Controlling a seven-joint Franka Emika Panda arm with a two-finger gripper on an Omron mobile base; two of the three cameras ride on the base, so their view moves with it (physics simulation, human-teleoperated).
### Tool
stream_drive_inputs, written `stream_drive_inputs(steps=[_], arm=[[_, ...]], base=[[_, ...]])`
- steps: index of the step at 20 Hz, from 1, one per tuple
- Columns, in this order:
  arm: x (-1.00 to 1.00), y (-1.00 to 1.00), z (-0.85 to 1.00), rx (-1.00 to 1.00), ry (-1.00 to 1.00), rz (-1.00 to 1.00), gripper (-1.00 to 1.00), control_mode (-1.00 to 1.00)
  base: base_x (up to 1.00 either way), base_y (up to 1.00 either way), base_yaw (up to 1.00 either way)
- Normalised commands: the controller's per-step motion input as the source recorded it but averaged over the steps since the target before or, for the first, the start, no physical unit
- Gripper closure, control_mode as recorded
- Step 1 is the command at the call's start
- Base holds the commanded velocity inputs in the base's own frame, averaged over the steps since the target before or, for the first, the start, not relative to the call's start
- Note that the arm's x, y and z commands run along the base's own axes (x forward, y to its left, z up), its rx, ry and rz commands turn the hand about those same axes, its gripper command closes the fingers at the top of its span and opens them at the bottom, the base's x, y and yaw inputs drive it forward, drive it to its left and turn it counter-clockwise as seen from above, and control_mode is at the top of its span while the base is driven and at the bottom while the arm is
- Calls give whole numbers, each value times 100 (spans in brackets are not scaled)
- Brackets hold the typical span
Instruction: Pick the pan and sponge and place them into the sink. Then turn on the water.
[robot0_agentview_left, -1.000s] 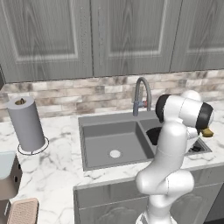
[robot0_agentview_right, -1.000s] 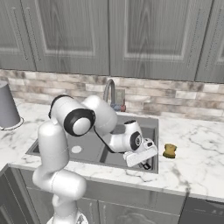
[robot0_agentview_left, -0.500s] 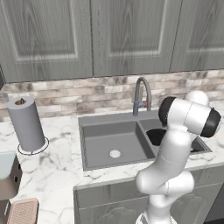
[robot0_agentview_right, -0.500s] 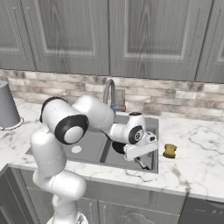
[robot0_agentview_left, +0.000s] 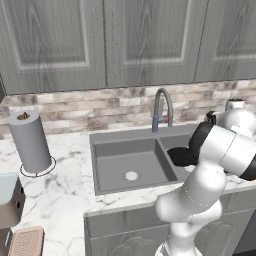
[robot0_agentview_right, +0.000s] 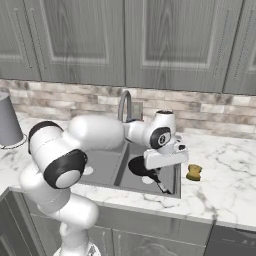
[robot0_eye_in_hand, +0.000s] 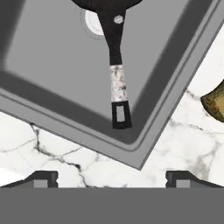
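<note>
The small black frying pan (robot0_agentview_right: 142, 165) lies in the grey double-basin sink's (robot0_agentview_right: 172, 186) right basin, handle pointing toward the near right corner; the gripper (robot0_eye_in_hand: 112, 178) stands wide, holding nothing.

Paper towel roll (robot0_agentview_left: 31, 141) upright on the marble bench (robot0_agentview_left: 55, 192), grey cabinets (robot0_agentview_left: 100, 42) above, pinkish pad (robot0_agentview_left: 26, 241) down front-left.

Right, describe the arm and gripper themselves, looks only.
The arm is glossy white, made of rounded, bulbous links with black joint bands. Its hand is a white block with a dark round face. The gripper ends in two small dark grey finger tips. No cables are visible.
</note>
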Motion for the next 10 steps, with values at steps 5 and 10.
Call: stream_drive_inputs(steps=[5, 10], arm=[[-8, -31, 18, 0, -4, -43, -100, -100], [1, -29, 1, 0, -11, -40, -100, -100]], base=[[0, 0, 0], [0, 0, 0]])
